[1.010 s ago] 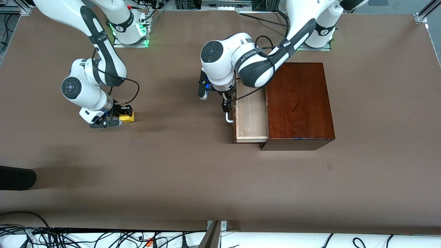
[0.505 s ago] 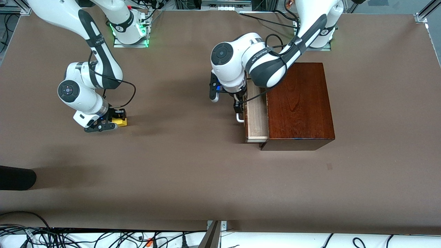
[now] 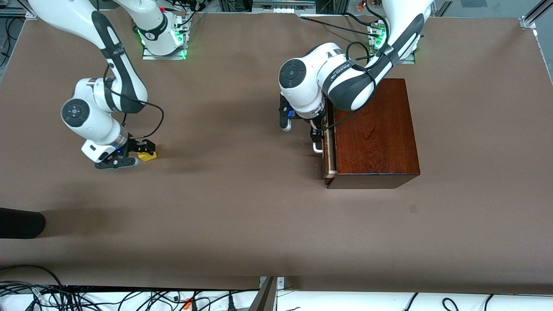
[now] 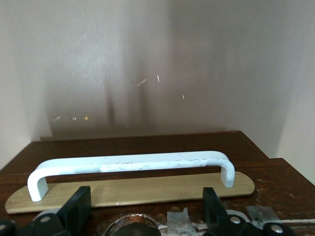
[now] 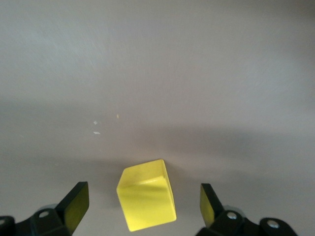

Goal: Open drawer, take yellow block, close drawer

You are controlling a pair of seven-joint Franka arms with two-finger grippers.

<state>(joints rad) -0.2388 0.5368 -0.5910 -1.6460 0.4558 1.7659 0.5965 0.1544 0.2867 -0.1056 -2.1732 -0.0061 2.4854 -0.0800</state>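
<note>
- The drawer (image 3: 327, 151) sat almost fully inside the glossy mahogany box (image 3: 375, 129), only a thin strip of pale wood showing at its front.
- The left gripper (image 3: 316, 137) stood at the smooth white U-shaped handle (image 4: 130, 167), fingers spread to either side of it and not clamped.
- The yellow block (image 5: 146, 194), a plain matte cube, was falling through the air above the brown table (image 3: 242, 207) toward the right arm's end.
- The right gripper (image 3: 129, 155) hung just over it, fingers apart and clear of its faces.
</note>
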